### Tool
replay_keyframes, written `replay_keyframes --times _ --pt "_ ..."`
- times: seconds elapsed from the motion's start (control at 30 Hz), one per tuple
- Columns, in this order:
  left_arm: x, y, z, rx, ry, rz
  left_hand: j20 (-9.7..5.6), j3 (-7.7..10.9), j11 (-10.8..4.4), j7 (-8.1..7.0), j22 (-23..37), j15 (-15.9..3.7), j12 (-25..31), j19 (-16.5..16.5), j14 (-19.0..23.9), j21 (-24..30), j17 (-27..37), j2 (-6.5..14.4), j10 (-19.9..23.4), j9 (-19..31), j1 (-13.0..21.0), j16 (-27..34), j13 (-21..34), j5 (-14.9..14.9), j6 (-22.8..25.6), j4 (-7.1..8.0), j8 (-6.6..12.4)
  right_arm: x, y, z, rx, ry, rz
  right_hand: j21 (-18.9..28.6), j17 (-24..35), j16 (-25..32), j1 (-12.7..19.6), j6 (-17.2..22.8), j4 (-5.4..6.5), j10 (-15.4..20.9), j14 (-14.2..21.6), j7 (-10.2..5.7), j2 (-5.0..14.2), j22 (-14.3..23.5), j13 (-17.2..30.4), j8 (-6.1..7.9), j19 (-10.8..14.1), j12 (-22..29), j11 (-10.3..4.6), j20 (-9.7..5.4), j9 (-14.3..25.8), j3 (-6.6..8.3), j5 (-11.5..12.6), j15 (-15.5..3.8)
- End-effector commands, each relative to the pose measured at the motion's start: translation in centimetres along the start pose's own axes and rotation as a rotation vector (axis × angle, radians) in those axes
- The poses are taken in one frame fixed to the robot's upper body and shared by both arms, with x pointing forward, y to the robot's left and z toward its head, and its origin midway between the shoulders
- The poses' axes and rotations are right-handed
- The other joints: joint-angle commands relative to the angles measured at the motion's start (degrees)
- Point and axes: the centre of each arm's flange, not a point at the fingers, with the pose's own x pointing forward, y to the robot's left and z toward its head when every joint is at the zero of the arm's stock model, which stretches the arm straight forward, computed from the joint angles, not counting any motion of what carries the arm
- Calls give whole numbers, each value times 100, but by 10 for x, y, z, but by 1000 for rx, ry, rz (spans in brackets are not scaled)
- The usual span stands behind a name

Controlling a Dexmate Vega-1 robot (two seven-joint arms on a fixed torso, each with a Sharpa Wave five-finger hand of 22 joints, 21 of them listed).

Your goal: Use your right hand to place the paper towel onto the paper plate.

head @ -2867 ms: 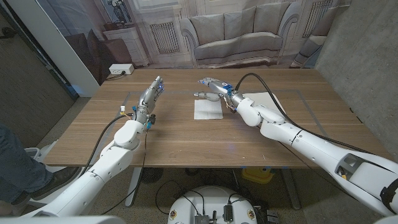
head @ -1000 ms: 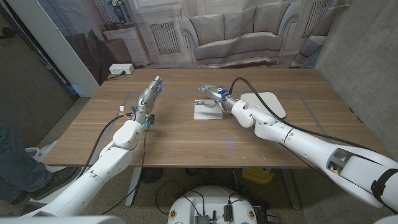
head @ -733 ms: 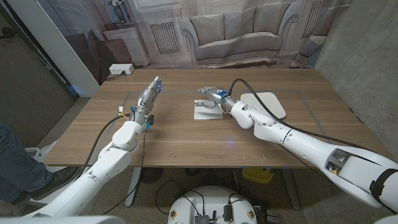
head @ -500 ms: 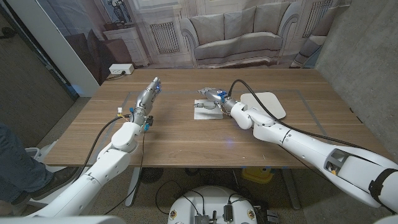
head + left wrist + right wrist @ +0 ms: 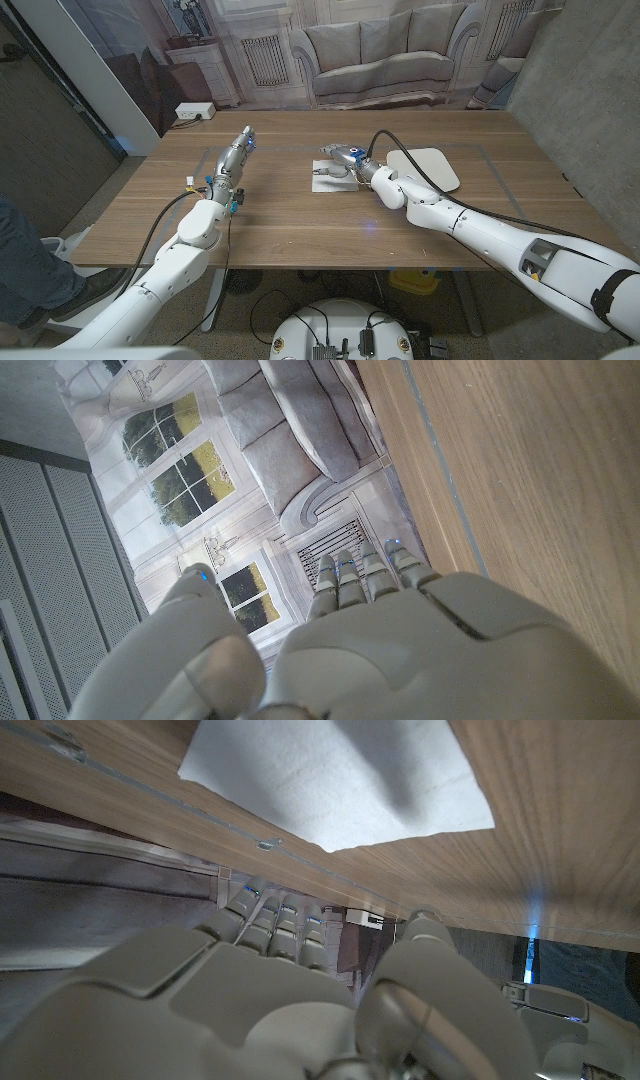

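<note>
**Right hand settles over the towel, grasp not yet made**

The right hand [image 5: 341,159] hovers low over the far part of the towel [image 5: 332,178], fingers reaching toward the left side of the bench [image 5: 300,240]. In the right wrist view the fingers [image 5: 275,920] look extended and apart, with nothing between them and the thumb; the towel [image 5: 340,780] lies flat and unheld on the wood. Whether any fingertip already touches it cannot be told.

The towel sits near the middle of the bench, toward the far edge. The plate [image 5: 424,165] lies just beside it on the side of the right edge, with the right forearm crossing its near corner.

To do this step well, the hand would likely need to press down on one edge of the thin sheet and draw fingers and thumb together so the paper bunches up into a pinch, then lift it before carrying it sideways to the plate.

The left hand [image 5: 240,148] is held up toward the left side, fingers straight and together, holding nothing.

Compared with 2.9 s ago, the right hand has dropped lower and closer over the towel; the towel, plate and left hand have stayed put.
</note>
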Motion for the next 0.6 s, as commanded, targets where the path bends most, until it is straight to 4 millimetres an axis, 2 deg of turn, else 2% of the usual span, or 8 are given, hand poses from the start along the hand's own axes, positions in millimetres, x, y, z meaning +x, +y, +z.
replay_keyframes --times 0.03,0.6 --pt "-2 0 -2 -10 1 12 -19 -23 -12 11 19 -11 23 7 32 -1 22 -3 18 33 23 0 12 -8 56 3 12 0 7 0 -6 11 14 -9 12 19 62 24 -36 54 29 -43 1 28 20 28 28 -10 -4 -8 14 8 1 8" --pt "0 -3 0 -12 1 13 1 -37 -5 9 19 -15 27 6 43 1 22 3 37 34 31 2 13 -4 87 1 17 1 20 -7 -10 28 59 -46 19 30 91 30 -61 71 77 -67 6 32 22 32 41 -5 -27 -20 16 12 0 -19"
